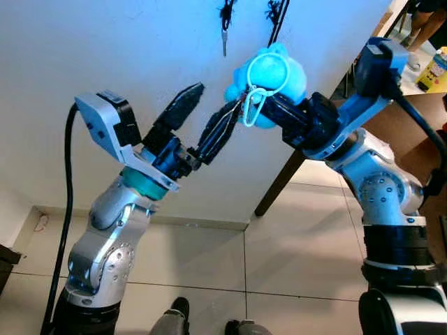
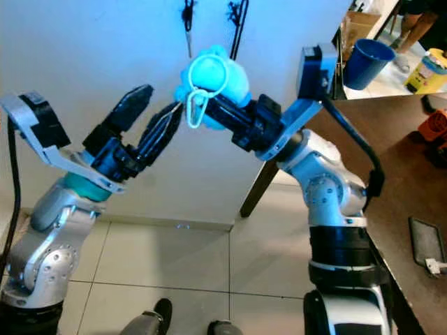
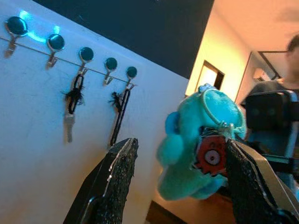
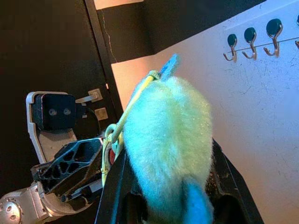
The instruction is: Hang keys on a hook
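A teal plush keychain [image 1: 276, 77] with a pale ring and clip [image 1: 251, 105] and a small red tag [image 3: 211, 156] is held up near the white wall, my right gripper [image 4: 170, 177] shut on it. My left gripper [image 1: 218, 99] is open just to its left, fingers spread wide, the lower fingertip [image 1: 234, 112] at the clip. The plush [image 3: 196, 140] sits between the left fingers in the left wrist view. Above runs a row of round-headed hooks [image 3: 56, 44]; one bears a key [image 3: 69, 126], another a black strap [image 3: 119, 116].
A dark wooden table [image 2: 405, 160] stands at the right with a phone [image 2: 426, 241], a blue bucket [image 2: 368, 63] and a yellow bottle [image 2: 431, 70] beyond. A person [image 3: 285, 70] is behind. Tiled floor [image 1: 209, 265] lies below; shoes [image 1: 178, 310] at the bottom edge.
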